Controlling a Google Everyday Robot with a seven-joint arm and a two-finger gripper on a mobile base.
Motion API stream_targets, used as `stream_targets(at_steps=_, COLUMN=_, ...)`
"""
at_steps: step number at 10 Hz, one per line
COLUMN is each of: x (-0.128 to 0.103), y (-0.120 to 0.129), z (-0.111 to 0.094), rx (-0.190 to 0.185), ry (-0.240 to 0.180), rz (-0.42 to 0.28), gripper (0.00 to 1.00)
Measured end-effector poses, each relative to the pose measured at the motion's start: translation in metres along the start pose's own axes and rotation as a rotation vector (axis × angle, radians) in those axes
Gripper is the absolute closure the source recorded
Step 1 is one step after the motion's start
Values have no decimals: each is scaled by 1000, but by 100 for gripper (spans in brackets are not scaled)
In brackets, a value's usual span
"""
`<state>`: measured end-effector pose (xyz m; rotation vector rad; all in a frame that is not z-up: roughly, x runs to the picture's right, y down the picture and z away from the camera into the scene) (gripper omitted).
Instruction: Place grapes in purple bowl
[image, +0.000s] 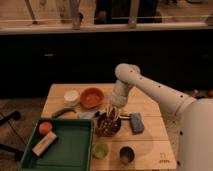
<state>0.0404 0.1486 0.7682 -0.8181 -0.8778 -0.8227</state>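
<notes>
I am seeing the grapes as a dark bumpy cluster lying inside the purple bowl, which is sitting near the middle of the bench, a little toward its front edge. The gripper is hanging directly over that bowl, its pale fingers pointing down to the rim; I cannot tell whether they are apart or together, or touching the fruit. The white arm is reaching in from the bench's right side.

Just beside the bowl on the right a blue-grey sponge is lying flat. Toward the back edge the orange bowl is sitting with a small white cup beside it, nearer the back-left corner. A green, elongated item is lying near the left edge. Over the front-left corner a green tray is holding a round orange-red fruit and a tan block. Along the front edge a small green cup and a dark cup are standing apart.

The wooden table is showing a light, plain top, with a small dark mark at the front-right corner that I cannot read. Behind it a dark counter front is running across the room under a pale ledge.
</notes>
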Motion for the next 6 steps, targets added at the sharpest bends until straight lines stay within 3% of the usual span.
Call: stream_targets(at_steps=6, x=2, y=2, z=-18, rx=59, ry=31, rz=-15, gripper=20)
